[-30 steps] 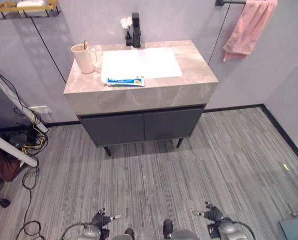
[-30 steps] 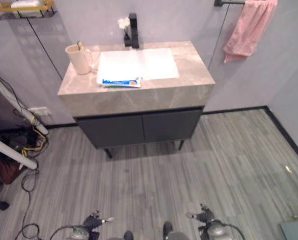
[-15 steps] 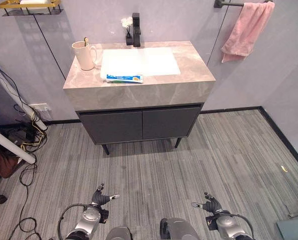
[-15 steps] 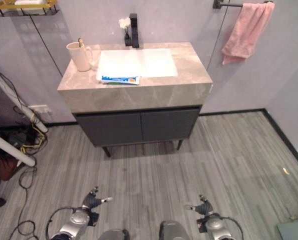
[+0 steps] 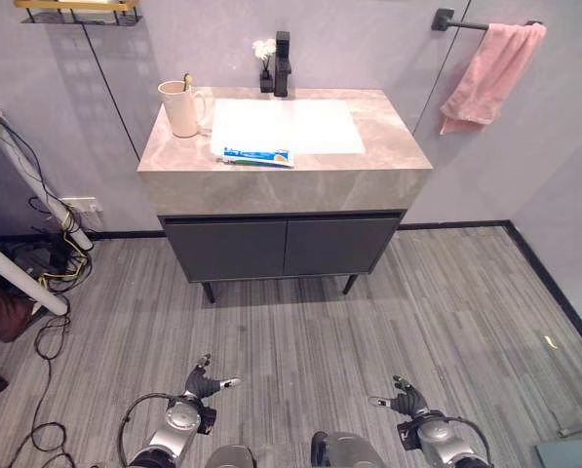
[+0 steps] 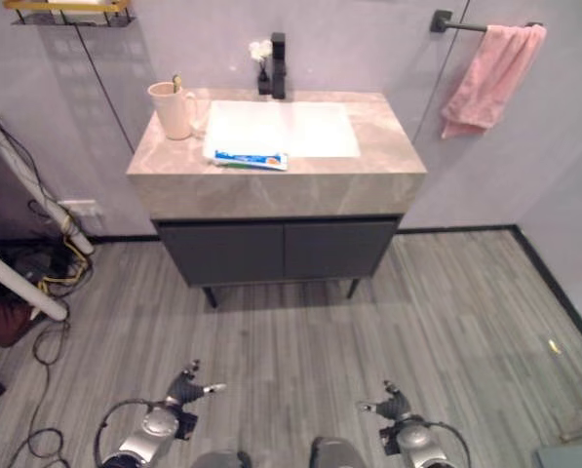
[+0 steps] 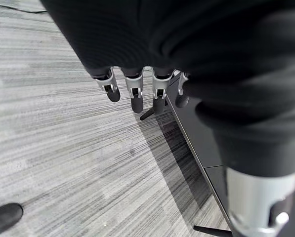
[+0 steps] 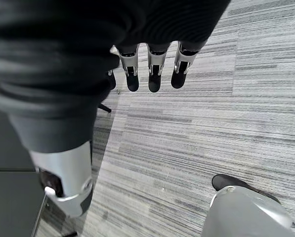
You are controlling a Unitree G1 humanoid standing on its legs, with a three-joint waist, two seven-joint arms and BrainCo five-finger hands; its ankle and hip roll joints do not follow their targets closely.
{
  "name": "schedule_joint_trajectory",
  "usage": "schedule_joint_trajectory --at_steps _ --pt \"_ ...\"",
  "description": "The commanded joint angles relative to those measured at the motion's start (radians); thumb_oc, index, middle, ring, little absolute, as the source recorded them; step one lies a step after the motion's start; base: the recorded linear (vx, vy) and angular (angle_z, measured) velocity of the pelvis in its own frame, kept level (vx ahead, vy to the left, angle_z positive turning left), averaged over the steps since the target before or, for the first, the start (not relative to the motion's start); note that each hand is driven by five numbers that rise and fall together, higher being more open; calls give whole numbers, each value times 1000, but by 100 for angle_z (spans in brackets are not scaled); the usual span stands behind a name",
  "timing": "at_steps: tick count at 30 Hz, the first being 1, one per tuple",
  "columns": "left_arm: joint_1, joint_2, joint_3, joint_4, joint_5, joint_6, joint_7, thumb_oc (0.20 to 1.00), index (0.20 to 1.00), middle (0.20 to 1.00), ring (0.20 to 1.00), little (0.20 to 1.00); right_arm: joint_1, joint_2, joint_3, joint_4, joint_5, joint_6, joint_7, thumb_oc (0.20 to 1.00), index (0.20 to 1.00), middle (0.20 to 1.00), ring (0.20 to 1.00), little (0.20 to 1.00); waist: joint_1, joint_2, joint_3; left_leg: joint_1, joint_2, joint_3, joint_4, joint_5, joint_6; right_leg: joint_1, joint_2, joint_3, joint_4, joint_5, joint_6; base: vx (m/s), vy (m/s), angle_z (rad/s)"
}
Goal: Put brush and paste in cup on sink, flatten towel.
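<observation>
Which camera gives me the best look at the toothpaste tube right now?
The left eye view: the toothpaste tube lies flat along the front edge of the basin, unobstructed. The right eye view shows it equally clearly from slightly aside. Both wrist views look at the floor.

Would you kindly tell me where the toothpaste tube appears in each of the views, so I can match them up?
Left eye view: the toothpaste tube lies flat on the counter's front edge, just before the white basin.
Right eye view: the same tube, likewise at the basin's front edge.
Left wrist view: floor and dark cabinet past the fingers; the tube is not there.
Right wrist view: floor; the tube is not there.
Shared landmark: the black faucet, behind the basin in both eye views.
</observation>
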Motion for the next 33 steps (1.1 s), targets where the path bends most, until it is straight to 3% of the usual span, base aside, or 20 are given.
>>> schedule_joint_trajectory --at_steps 1,3,4,5,6,8,9,13,16,17,19,21,22,26,27,29,31,32,33 --pt "-3 101 -8 -109 48 -48 2 1000 1000 1000 1000 1000 -38 14 -6 -71 -1 -33 -28 1000 1000 1000 1000 1000 5 -4 59 58 32 -8 -41 -6 -25 -32 -82 92 2 299 64 76 211 -9" --pt "-8 97 -4 -76 57 -46 10 1000 1000 1000 1000 1000 -28 17 -16 -98 -5 -41 -51 1000 1000 1000 1000 1000 -22 5 56 103 17 -5 -99 -3 -22 -60 4 107 -31 229 58 170 228 -36" --pt "-7 89 11 -48 40 -45 14 1000 1000 1000 1000 1000 -29 15 -13 -102 -9 -41 -57 1000 1000 1000 1000 1000 -28 0 52 113 5 7 -123 -2 -22 -81 18 99 -98 227 61 194 124 -34" --pt "-12 79 22 -24 21 -44 19 1000 1000 1000 1000 1000 -33 13 -11 -105 -12 -43 -65 1000 1000 1000 1000 1000 -31 -7 51 124 -4 16 -138 -5 -21 -87 13 77 -180 235 66 115 51 -27" --pt "-12 78 22 -23 20 -45 19 1000 1000 1000 1000 1000 -33 12 -11 -105 -12 -43 -65 1000 1000 1000 1000 1000 -32 -4 53 126 -2 14 -138 -5 -22 -82 14 74 -184 236 66 146 8 -25" --pt "-46 66 29 6 2 -47 32 1000 1000 1000 1000 1000 -52 4 3 -112 -40 -36 -77 1000 1000 1000 1000 1000 -50 -22 60 162 -24 16 -170 -19 -37 -113 -15 10 -440 323 100 307 -31 -15" --pt "-54 60 27 16 -2 -46 31 1000 1000 1000 1000 1000 -56 2 3 -107 -42 -33 -78 1000 1000 1000 1000 1000 -54 -22 63 178 -25 15 -176 -22 -44 -113 -18 7 -477 339 107 375 -29 6" --pt "-72 33 28 60 -33 -42 39 1000 1000 1000 1000 1000 -60 -19 16 -107 -73 -20 -80 1000 1000 1000 1000 1000 -68 -9 50 254 -21 -25 -207 -30 -75 -111 -2 6 -494 353 100 320 -56 10" --pt "-73 -4 48 117 -95 -36 37 1000 1000 1000 1000 1000 -55 -35 32 -95 -93 -16 -77 1000 1000 1000 1000 1000 -81 12 19 294 21 -51 -220 -12 -105 -102 46 29 -454 346 72 346 -156 40" --pt "-77 -15 54 139 -115 -35 44 1000 1000 1000 1000 1000 -58 -39 40 -94 -101 -14 -76 1000 1000 1000 1000 1000 -84 21 12 299 32 -61 -214 6 -114 -101 62 23 -441 337 62 359 -200 43" --pt "-78 -28 56 160 -128 -33 36 1000 1000 1000 1000 1000 -58 -50 55 -92 -115 -15 -67 1000 1000 1000 1000 1000 -85 42 -5 285 68 -75 -141 105 -157 -80 101 3 -433 310 32 351 -221 26" --pt "-82 -27 42 153 -117 -32 33 1000 1000 1000 1000 1000 -58 -69 63 -113 -126 -20 -70 1000 1000 1000 1000 1000 -81 42 -4 202 98 -78 49 251 -205 -34 121 -3 -447 280 -4 328 -306 -1" --pt "-98 -26 33 149 -122 -35 32 1000 1000 1000 1000 1000 -58 -77 54 -102 -111 -24 -79 1000 1000 1000 1000 1000 -72 22 22 105 107 -63 207 310 -220 8 101 -6 -456 257 -31 213 -255 -13" --pt "-109 -16 25 141 -115 -32 42 1000 1000 1000 1000 1000 -54 -90 48 -116 -112 -25 -87 1000 1000 1000 1000 1000 -68 11 40 57 125 -14 240 307 -217 33 95 -16 -457 226 -44 162 -145 1" --pt "-125 -16 13 132 -118 -31 49 1000 1000 1000 1000 1000 -59 -105 42 -118 -114 -23 -104 1000 1000 1000 1000 1000 -67 10 52 -17 107 53 181 267 -204 51 82 -24 -474 223 -36 150 -83 8" --pt "-131 -14 19 126 -124 -36 51 1000 1000 1000 1000 1000 -36 -126 18 -175 -89 -43 -111 1000 1000 1000 1000 1000 -78 12 50 -73 157 158 68 228 -182 73 68 -40 -493 208 -20 196 -33 34" --pt "-127 -17 29 137 -128 -38 56 1000 1000 1000 1000 1000 -27 -129 8 -178 -57 -56 -100 1000 1000 1000 1000 1000 -72 14 57 -101 159 155 -21 199 -170 90 70 -21 -494 192 -10 221 83 52" --pt "-112 -18 48 161 -136 -40 64 1000 1000 1000 1000 1000 -21 -124 12 -166 -62 -59 -94 1000 1000 1000 1000 1000 -55 15 57 -118 161 108 -121 225 -175 120 68 -3 -494 180 -5 221 85 15" --pt "-112 -18 48 161 -136 -40 64 1000 1000 1000 1000 1000 -21 -124 12 -166 -62 -60 -94 1000 1000 1000 1000 1000 -56 15 55 -120 160 108 -125 228 -175 118 67 -3 -494 181 -6 157 56 -7"
